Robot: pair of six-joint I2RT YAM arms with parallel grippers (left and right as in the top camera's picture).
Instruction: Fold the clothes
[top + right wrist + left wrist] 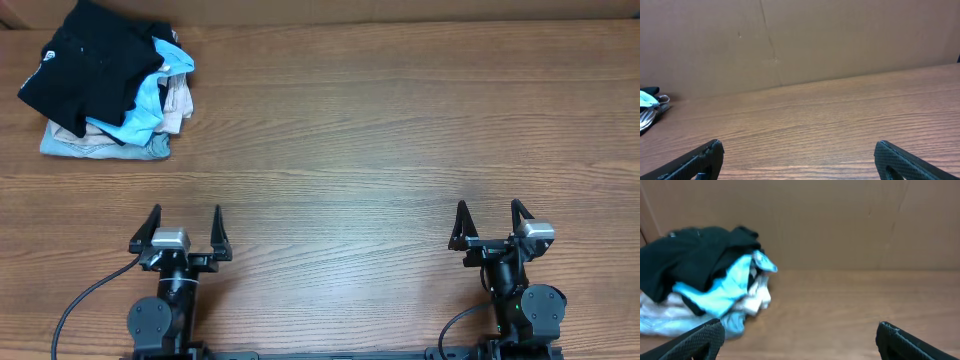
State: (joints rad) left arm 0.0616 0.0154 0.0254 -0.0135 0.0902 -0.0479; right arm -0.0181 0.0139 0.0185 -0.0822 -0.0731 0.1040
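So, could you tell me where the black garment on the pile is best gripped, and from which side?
Probably its bunched upper fold, from above with the open left gripper: the black garment lies crumpled on top, and lower pinches risk catching the light blue shirt beneath.

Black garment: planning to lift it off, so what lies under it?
Under the black garment show a light blue garment and beige fabric; pale blue denim shows at the bottom.
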